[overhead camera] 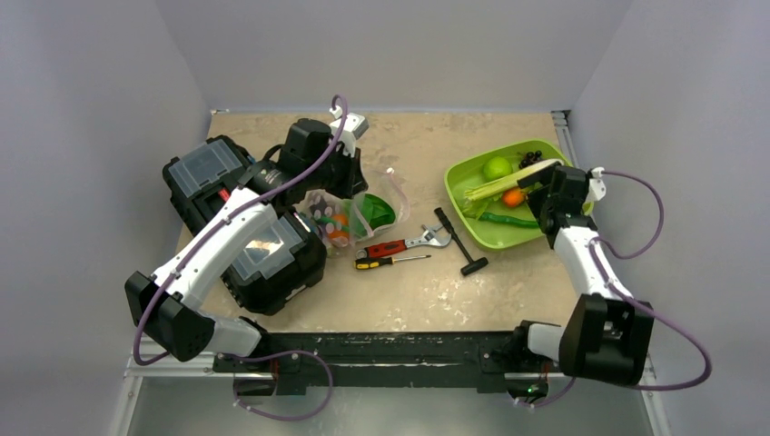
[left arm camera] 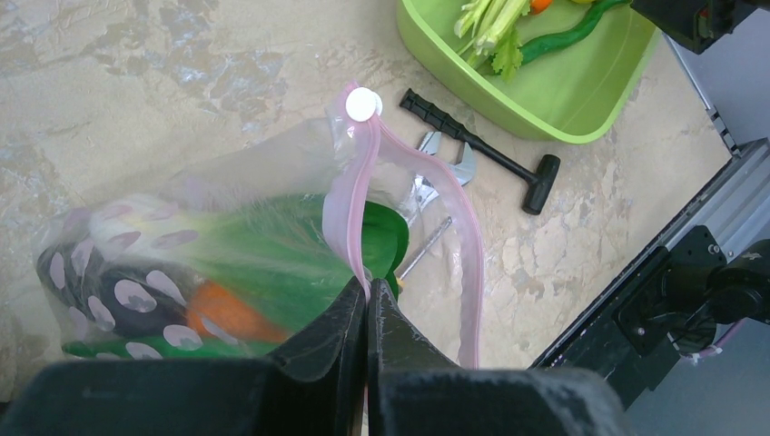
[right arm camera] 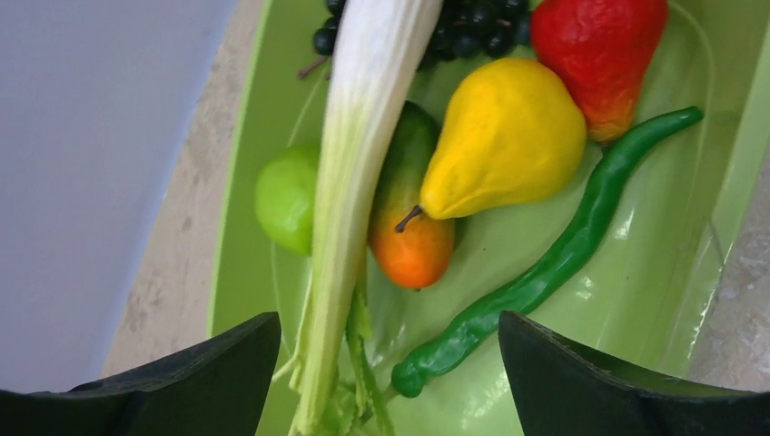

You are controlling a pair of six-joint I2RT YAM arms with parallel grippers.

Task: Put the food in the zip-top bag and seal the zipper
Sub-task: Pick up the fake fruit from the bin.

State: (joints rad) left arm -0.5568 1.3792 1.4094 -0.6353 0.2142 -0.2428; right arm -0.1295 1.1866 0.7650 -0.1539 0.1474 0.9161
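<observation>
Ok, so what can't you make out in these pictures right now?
Top external: the left arm covers part of the zip-top bag; its contents are too small to name.
Left wrist: the left gripper hides the zipper past its pinch.
Right wrist: the top edge cuts off the grapes.

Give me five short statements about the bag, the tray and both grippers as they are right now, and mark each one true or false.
1. The left gripper is shut on the zipper of the zip-top bag. True.
2. The right gripper grips the yellow pear. False: the right gripper hangs open above the tray, and the yellow pear lies free in it.
3. The zip-top bag is empty. False: an orange piece and green pieces lie inside.
4. A long green pepper lies in the tray. True.
5. The wrench lies in the tray. False: the wrench lies on the table, between bag and tray.
</observation>
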